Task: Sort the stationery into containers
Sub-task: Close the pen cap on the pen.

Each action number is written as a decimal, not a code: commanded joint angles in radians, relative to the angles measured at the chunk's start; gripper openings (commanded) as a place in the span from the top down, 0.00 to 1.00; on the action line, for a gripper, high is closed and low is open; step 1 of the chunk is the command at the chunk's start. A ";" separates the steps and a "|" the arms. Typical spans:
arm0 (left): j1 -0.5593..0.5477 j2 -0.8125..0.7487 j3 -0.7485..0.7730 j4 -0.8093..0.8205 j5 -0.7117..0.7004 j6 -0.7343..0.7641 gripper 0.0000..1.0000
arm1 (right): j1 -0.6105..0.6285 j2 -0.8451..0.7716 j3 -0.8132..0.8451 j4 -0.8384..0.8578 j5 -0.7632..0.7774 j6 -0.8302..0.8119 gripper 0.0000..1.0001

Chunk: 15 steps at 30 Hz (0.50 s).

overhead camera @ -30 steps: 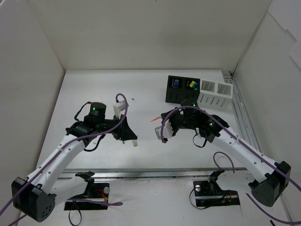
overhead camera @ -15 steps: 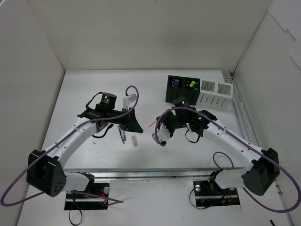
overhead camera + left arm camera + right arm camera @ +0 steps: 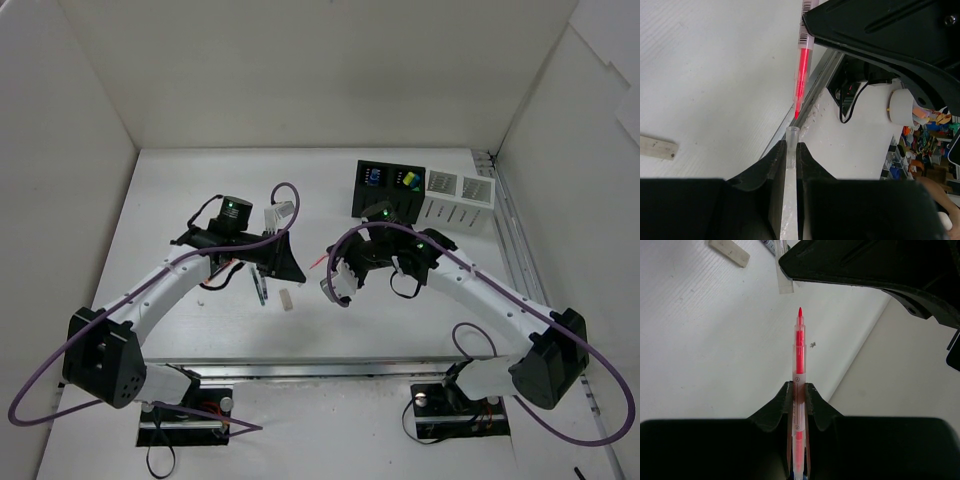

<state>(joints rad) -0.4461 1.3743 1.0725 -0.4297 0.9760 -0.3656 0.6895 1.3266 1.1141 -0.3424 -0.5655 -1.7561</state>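
Note:
My right gripper (image 3: 799,388) is shut on the thin red pen (image 3: 799,352), whose bare tip points away from me. My left gripper (image 3: 791,145) is shut on a clear tube-like pen cap (image 3: 791,136), its open end forward. The two grippers face each other above the table middle, left (image 3: 290,270) and right (image 3: 340,272), with the red pen (image 3: 322,262) between them. In the left wrist view the red pen's tip (image 3: 799,107) sits just above the cap's mouth, a small gap apart. The black two-compartment box (image 3: 388,190) and white perforated boxes (image 3: 457,200) stand at the back right.
A pale eraser (image 3: 286,299) lies on the table below the grippers; it also shows in the left wrist view (image 3: 657,147) and the right wrist view (image 3: 729,252). A dark pen (image 3: 260,288) lies just left of it. The black box holds blue, yellow and green items.
My left arm swung right and forward, carrying the cap toward the right gripper. My right gripper shifted left with the red pen. The pen tip and cap are now nearly meeting.

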 commanded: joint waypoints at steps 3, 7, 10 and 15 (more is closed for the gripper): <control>-0.005 -0.026 0.049 0.014 0.029 0.028 1.00 | 0.019 0.000 0.029 0.020 -0.040 -0.013 1.00; -0.005 -0.037 0.043 0.017 0.030 0.025 1.00 | 0.022 -0.006 0.015 0.020 -0.037 -0.013 1.00; -0.005 -0.041 0.043 0.011 0.030 0.025 1.00 | 0.024 -0.004 0.015 0.020 -0.045 -0.014 1.00; -0.005 -0.053 0.043 0.005 0.026 0.022 1.00 | 0.025 0.003 0.016 0.020 -0.031 -0.014 1.00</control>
<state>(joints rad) -0.4461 1.3689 1.0725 -0.4351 0.9760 -0.3550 0.7086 1.3281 1.1141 -0.3424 -0.5793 -1.7565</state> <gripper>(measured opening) 0.072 0.074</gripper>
